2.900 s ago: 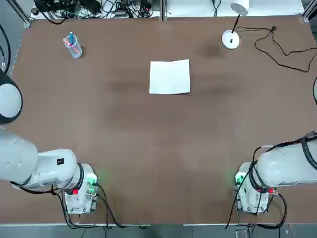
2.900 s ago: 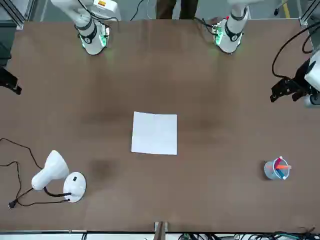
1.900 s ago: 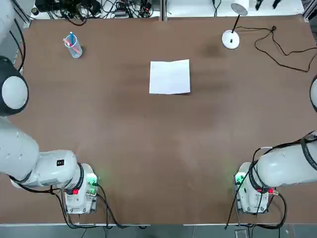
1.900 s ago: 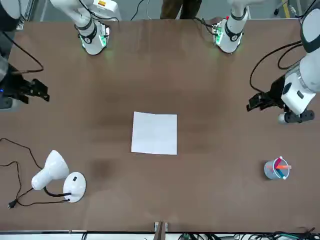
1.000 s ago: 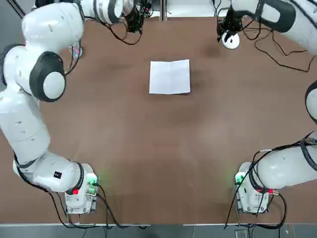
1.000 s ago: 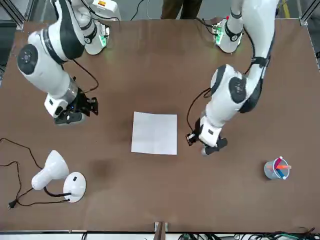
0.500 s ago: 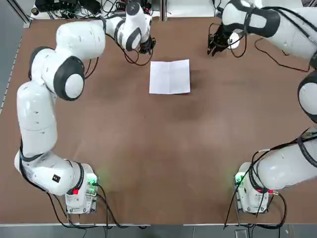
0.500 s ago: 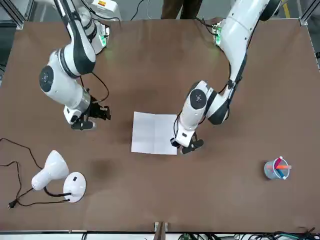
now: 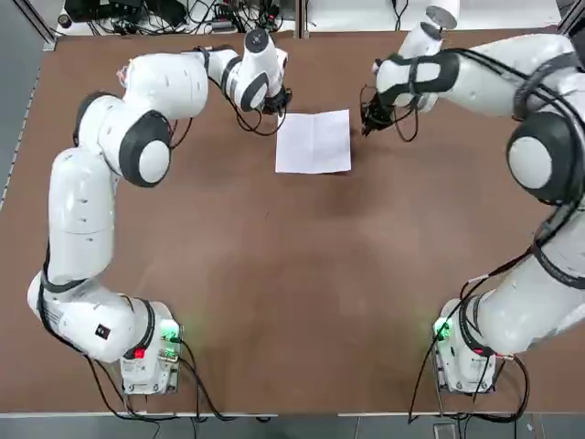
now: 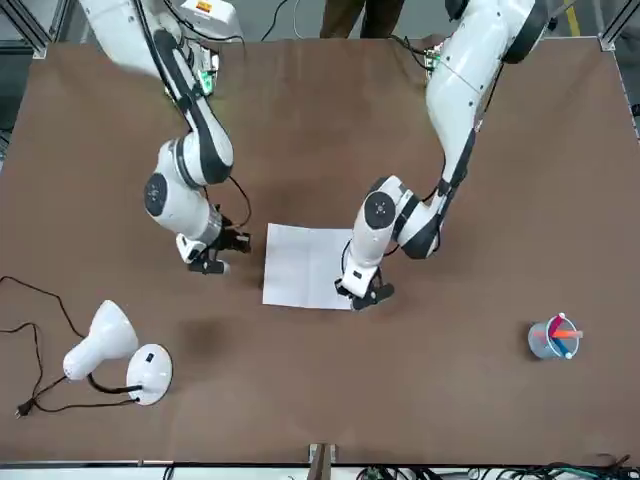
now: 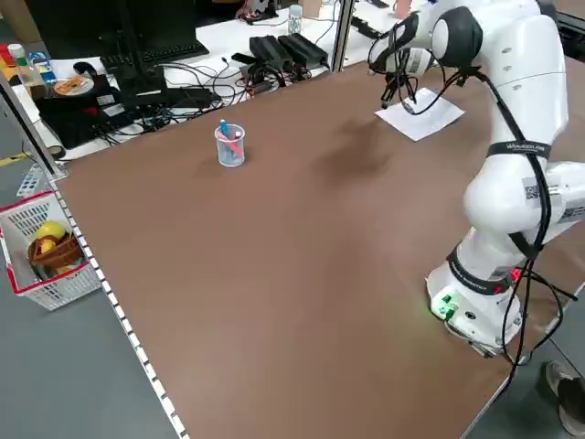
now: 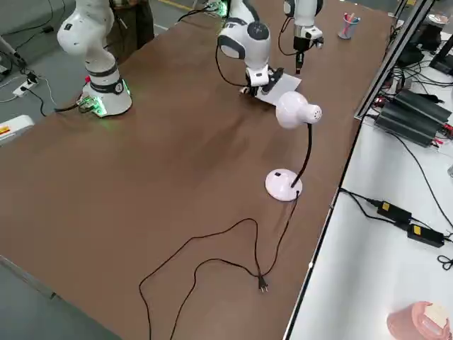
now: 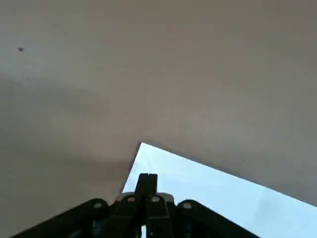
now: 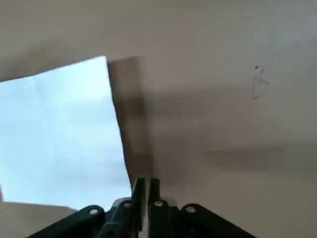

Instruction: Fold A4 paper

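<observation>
The A4 paper (image 9: pixel 313 142) lies flat on the brown table (image 9: pixel 292 274), near the far edge. The left gripper (image 9: pixel 277 99) & right gripper (image 9: pixel 366 122) sit at its far corners, fingers together. A lamp (image 10: pixel 120 350) & cup (image 10: pixel 553 338) stand near the far corners.

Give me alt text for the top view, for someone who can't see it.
A white A4 paper lies flat on a brown table, with the left gripper at its far left corner and the right gripper just off its right edge. A white desk lamp stands behind.
</observation>
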{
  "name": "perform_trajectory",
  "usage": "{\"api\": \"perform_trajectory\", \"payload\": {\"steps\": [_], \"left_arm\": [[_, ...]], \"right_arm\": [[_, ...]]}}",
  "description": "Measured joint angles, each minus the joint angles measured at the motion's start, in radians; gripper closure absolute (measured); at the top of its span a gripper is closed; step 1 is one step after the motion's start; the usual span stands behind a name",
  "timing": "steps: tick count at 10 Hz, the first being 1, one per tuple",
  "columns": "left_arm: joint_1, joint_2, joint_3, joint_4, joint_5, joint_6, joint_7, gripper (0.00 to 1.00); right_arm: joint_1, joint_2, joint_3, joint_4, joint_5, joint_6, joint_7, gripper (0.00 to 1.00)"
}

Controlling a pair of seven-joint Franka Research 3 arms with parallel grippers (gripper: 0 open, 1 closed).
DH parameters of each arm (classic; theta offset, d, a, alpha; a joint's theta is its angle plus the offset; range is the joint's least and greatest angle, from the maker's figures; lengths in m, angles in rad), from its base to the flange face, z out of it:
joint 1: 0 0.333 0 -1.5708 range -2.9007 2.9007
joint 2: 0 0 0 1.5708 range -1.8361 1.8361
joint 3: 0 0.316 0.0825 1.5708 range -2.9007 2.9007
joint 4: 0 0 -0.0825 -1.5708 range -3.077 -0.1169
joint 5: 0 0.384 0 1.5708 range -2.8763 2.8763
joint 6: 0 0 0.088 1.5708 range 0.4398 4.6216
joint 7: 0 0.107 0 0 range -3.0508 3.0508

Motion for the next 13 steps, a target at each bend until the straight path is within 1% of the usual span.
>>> {"api": "perform_trajectory", "payload": {"steps": [1,2,5,7,9,13], "left_arm": [[-0.027,0.015,0.022,0.011,0.000,0.001,-0.012,0.99],[-0.040,0.027,0.031,0.017,0.000,0.006,-0.017,0.99],[-0.051,0.050,0.046,0.021,0.001,0.036,-0.017,0.99],[-0.059,0.050,0.055,0.021,0.001,0.037,-0.017,0.99],[-0.069,0.050,0.065,0.021,0.001,0.038,-0.017,0.99],[-0.072,0.050,0.067,0.021,0.001,0.038,-0.017,0.99]], "right_arm": [[0.011,0.023,0.000,0.001,0.003,0.013,0.000,0.93],[0.022,0.040,0.000,0.002,0.009,0.031,0.000,0.95],[0.052,0.087,0.000,0.011,0.028,0.093,0.000,0.98],[0.056,0.112,0.001,0.027,0.034,0.100,0.000,0.98],[0.056,0.125,0.001,0.046,0.048,0.101,0.000,0.98],[0.066,0.125,0.008,0.068,0.088,0.101,0.000,0.98]]}}
